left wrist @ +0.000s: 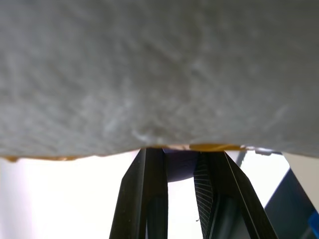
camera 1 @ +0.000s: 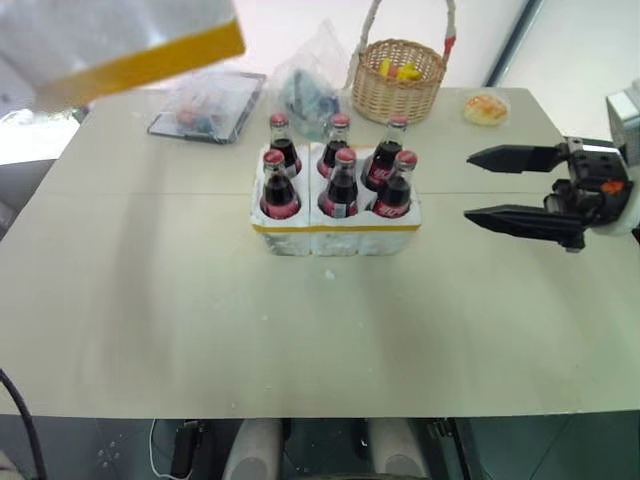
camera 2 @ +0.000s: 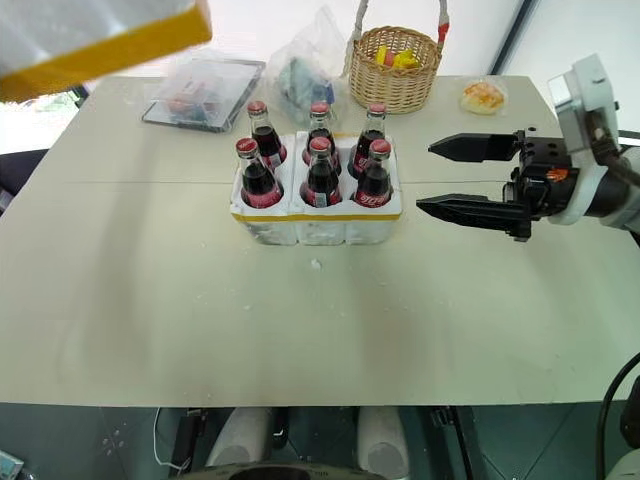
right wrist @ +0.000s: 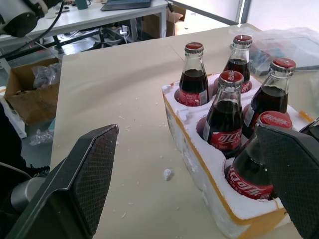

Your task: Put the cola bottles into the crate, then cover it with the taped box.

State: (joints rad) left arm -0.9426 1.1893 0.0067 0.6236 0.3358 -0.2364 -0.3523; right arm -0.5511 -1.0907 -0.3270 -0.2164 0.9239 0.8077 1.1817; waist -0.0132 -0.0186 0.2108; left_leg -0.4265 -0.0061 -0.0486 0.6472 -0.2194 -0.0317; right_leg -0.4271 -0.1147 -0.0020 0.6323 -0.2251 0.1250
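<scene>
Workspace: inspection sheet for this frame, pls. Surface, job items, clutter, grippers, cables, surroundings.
Surface: beige table, white crumbs near the crate.
Job's things: six cola bottles upright in the crate; taped box lifted above the table's far left.
Clutter: wicker basket, plastic bag, clear flat pack, wrapped snack.
Grippers: left gripper shut on the box's edge; right gripper open beside the crate.
Cables: black cable at the near left edge.
Surroundings: desks and cardboard boxes.

The table's (camera 1: 150, 330) near half and both side edges lie open. The crate (camera 1: 335, 235) of bottles (camera 1: 342, 185) stands mid-table; a basket (camera 1: 397, 85), bag (camera 1: 305, 85) and tray (camera 1: 208, 108) crowd the far edge.
</scene>
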